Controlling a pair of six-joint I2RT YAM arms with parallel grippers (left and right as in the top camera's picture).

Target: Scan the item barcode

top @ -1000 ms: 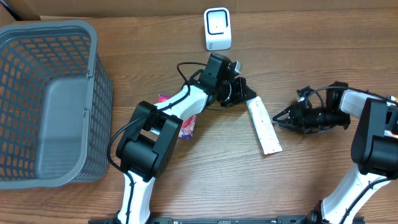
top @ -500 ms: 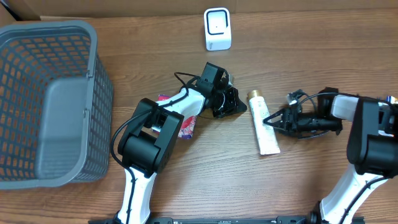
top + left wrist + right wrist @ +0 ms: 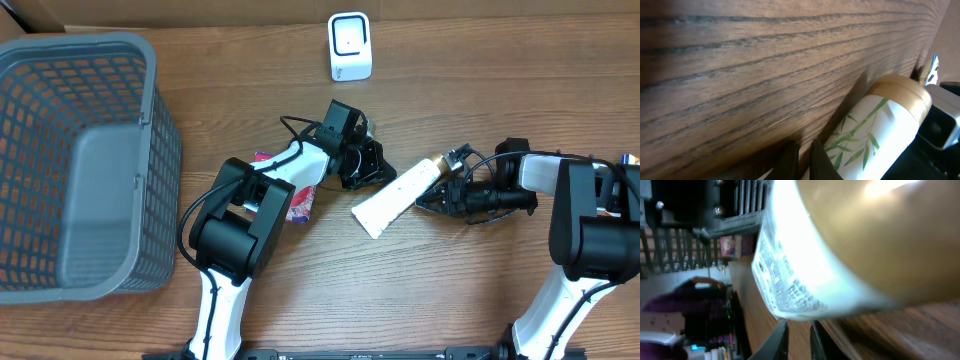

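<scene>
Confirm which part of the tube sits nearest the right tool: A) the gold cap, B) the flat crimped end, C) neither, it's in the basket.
A: overhead, the tube lies slantwise on the table with its gold cap beside the right tool.

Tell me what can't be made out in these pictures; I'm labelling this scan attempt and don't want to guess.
Barcode: the right wrist view shows only blurred fine print on the tube; no barcode is readable.
Right gripper: overhead, its own body and cables hide whether it holds the gold cap.
Pink packet: overhead, mostly covered by the left arm.
Scanner: overhead, too small to see its window detail.
</scene>
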